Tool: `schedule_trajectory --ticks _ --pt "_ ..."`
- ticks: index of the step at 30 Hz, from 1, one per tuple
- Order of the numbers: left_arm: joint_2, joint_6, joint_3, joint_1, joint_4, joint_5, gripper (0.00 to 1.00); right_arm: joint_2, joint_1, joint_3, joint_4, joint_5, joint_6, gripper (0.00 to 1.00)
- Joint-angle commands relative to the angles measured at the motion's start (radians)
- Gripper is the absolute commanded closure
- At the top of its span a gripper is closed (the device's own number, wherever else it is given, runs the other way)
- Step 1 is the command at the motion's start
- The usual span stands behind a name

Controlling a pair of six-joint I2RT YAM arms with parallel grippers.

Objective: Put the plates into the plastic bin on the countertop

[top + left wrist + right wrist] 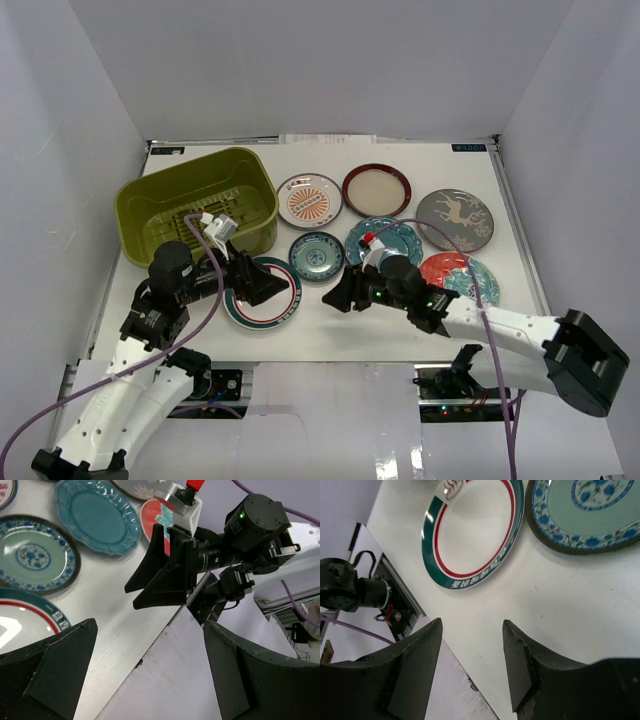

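The olive-green plastic bin (pixel 195 205) stands at the back left of the white countertop (pixel 400 325), with no plate in it. Seven plates lie flat to its right: orange sunburst (pixel 309 200), red-rimmed cream (pixel 376 190), grey deer (pixel 455 220), teal (pixel 384 240), red floral (pixel 460 275), small blue-green (pixel 316 256) and white with green ring (pixel 262 292). My left gripper (pixel 272 285) hovers over the white plate (pixel 20 625), open and holding nothing. My right gripper (pixel 333 298) faces it from the right, open and holding nothing, just short of that plate (pixel 470 530).
The countertop's near edge (pixel 465 670) runs in front of both grippers. White walls enclose the left, back and right sides. The right gripper (pixel 155 577) points straight at my left gripper (pixel 150 624). The blue-green plate (pixel 585 515) lies beside my right gripper (pixel 472 624).
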Motion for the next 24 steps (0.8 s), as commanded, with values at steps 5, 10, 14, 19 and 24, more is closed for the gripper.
schedule_trajectory --ticks 5,10,14,19,24 --pt "-0.037 0.01 0.087 -0.002 -0.32 -0.23 0.02 0.237 0.154 0.039 0.227 0.215 0.114 0.43" --pt "-0.026 -0.072 0.123 -0.016 -0.547 -0.417 0.02 0.428 0.181 0.068 0.342 0.204 0.183 0.42" --pt "-0.006 -0.128 0.134 -0.028 -0.662 -0.537 0.02 0.559 0.179 0.134 0.419 0.179 0.218 0.43" --pt "0.014 -0.199 0.159 -0.031 -0.779 -0.62 0.02 0.696 0.173 0.199 0.49 0.23 0.275 0.45" --pt "-0.009 -0.245 0.162 -0.031 -0.832 -0.73 0.04 0.747 0.164 0.209 0.519 0.268 0.323 0.67"
